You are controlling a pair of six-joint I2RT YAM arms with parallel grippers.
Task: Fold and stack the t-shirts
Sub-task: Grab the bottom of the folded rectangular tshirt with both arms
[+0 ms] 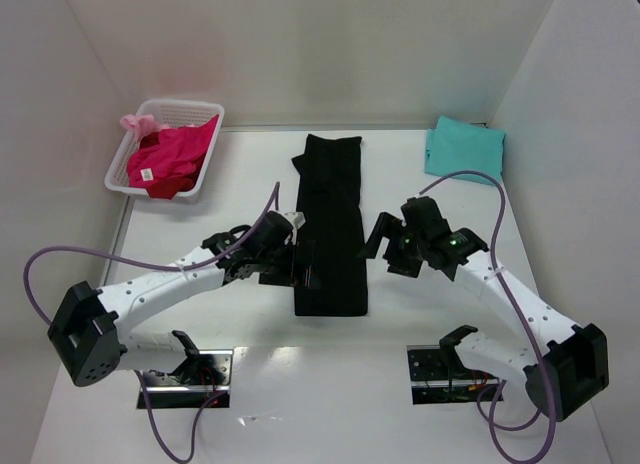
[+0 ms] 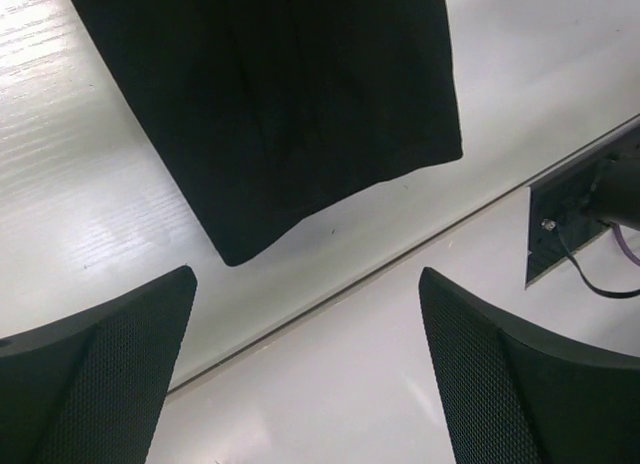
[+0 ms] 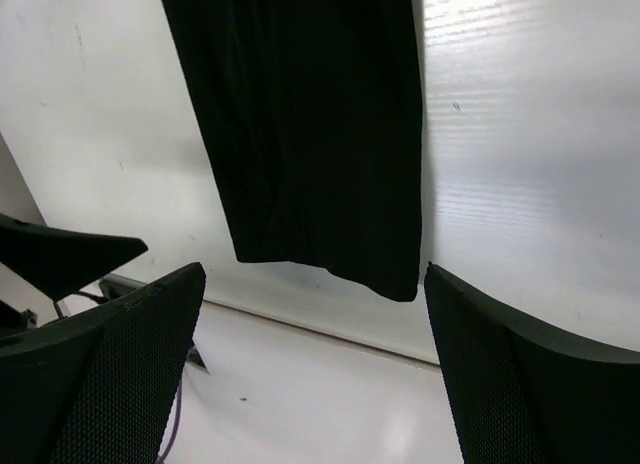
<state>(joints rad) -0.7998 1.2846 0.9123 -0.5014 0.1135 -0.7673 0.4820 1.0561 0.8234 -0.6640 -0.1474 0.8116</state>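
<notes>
— How do the shirts look?

— The black shirt (image 1: 330,224) is the biggest. It is folded into a long narrow strip and lies flat in the middle of the white surface (image 1: 330,404), running from near to far. The pink shirt (image 1: 170,159) is bunched up in the white basket (image 1: 186,104) at the far left, with a white tag showing. The teal shirt (image 1: 464,149) lies as a small folded square at the far right, well apart from the other two.

— And the arms?

— The left arm (image 1: 170,284) reaches in from the near left and the right arm (image 1: 510,304) from the near right. Both bend toward the near half of the black strip, one on each side. The left fingers (image 2: 110,374) are spread wide and hold nothing, with the strip's near corner ahead of them. The right fingers (image 3: 520,384) are also spread wide and empty, facing the near hem.
</notes>
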